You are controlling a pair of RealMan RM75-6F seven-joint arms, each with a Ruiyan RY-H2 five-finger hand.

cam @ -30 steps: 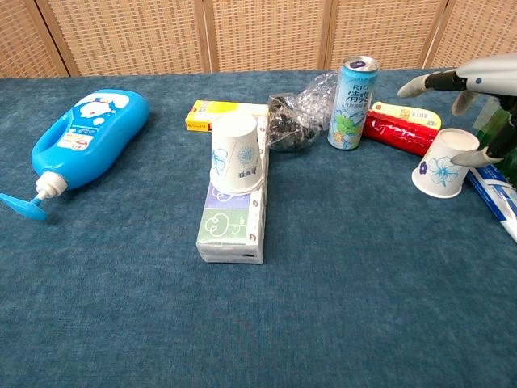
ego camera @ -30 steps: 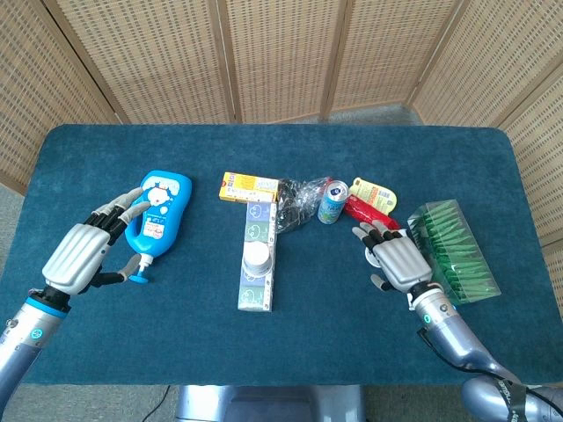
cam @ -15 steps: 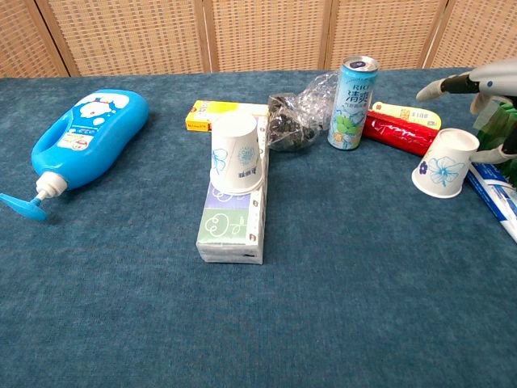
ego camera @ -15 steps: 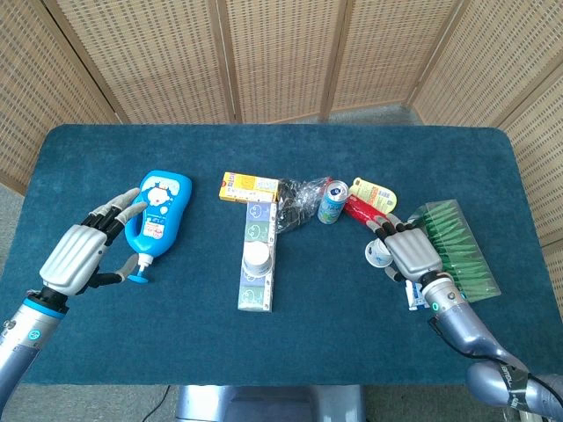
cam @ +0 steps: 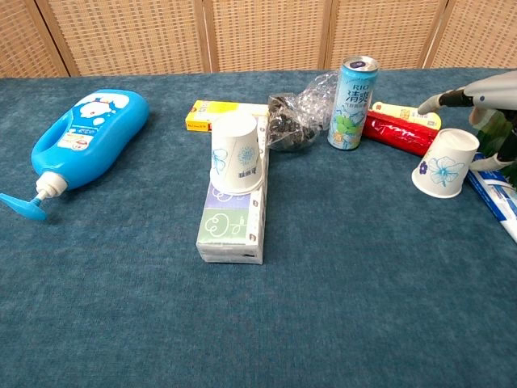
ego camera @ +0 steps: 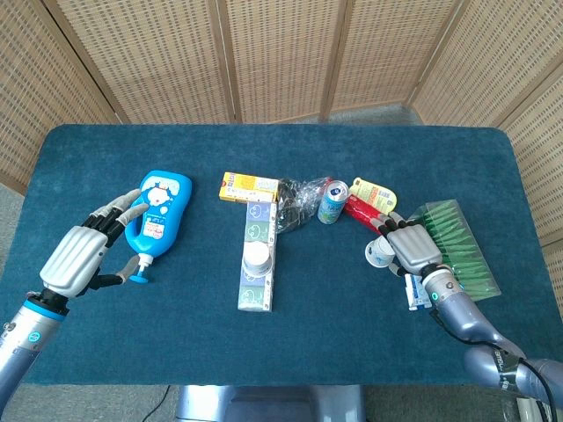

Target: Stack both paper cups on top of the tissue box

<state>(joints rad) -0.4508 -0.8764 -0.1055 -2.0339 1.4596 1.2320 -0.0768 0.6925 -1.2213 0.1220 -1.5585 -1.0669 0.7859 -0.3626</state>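
Observation:
One paper cup (cam: 236,152) stands upside down on the long tissue box (cam: 231,228) at the table's middle; the head view shows this cup (ego camera: 257,258) and the box (ego camera: 254,294) from above. The second paper cup (cam: 444,166), with a blue flower print, stands upside down on the cloth at the right, also seen as the second cup (ego camera: 378,253) from above. My right hand (ego camera: 413,251) is right beside it on its right, fingers spread, one finger (cam: 452,97) reaching over it; I see no grip. My left hand (ego camera: 79,255) hovers open by the blue bottle.
A blue pump bottle (cam: 85,137) lies at the left. Behind the box are a yellow packet (cam: 212,115), a crumpled plastic bag (cam: 299,117), an upright drink can (cam: 353,101) and a red packet (cam: 400,133). A green package (ego camera: 453,251) lies beyond my right hand.
My right hand has shifted right and a little back, uncovering more of the cup on the cloth. The cup, the stacked cup and my left hand have stayed put.

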